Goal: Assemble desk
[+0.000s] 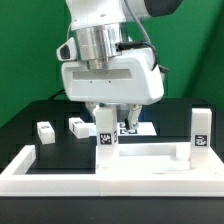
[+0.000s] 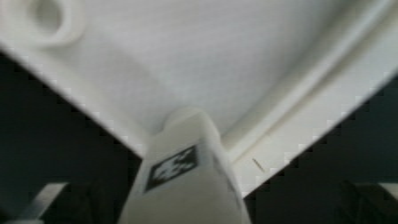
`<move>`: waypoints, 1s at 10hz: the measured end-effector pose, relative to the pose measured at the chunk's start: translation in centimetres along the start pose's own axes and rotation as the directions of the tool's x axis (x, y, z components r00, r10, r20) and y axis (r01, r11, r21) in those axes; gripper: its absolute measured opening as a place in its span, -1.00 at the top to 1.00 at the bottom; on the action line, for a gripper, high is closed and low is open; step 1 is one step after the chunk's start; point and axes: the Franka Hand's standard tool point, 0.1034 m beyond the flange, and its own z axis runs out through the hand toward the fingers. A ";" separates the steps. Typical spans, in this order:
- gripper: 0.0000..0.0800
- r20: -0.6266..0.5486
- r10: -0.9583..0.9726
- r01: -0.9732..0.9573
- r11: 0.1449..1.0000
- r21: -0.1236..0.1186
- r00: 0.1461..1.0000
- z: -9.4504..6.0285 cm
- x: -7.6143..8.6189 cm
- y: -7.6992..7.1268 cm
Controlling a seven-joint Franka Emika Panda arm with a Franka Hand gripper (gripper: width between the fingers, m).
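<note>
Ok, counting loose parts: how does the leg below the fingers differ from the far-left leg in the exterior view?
The central leg below the fingers stands upright; the far-left leg lies flat. The former is near the wall, the latter on black table. Both white, tagged.

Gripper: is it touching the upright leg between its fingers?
Apart. The wrist view shows dark gaps between the leg and both fingers of the open gripper.

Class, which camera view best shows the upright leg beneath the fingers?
The exterior view: the upright leg shows along its length, standing, its tag facing the camera. The wrist view shows only its blurred end and tag.
</note>
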 end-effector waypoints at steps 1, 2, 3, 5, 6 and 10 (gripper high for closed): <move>-0.62 0.009 -0.159 0.159 0.987 -0.026 0.987 -0.4 0.4 0.2; -0.62 0.012 -0.217 0.218 0.976 -0.023 0.976 -0.7 0.7 0.5; -0.62 0.011 -0.172 0.173 0.985 -0.023 0.985 -0.5 0.6 0.4; -0.35 0.012 -0.157 0.157 0.987 -0.023 0.988 -0.5 0.5 0.4; -0.01 0.010 -0.087 0.087 0.996 -0.024 0.996 -0.5 0.5 0.4; 0.28 0.004 0.181 -0.181 0.983 -0.025 0.983 -0.4 0.5 0.2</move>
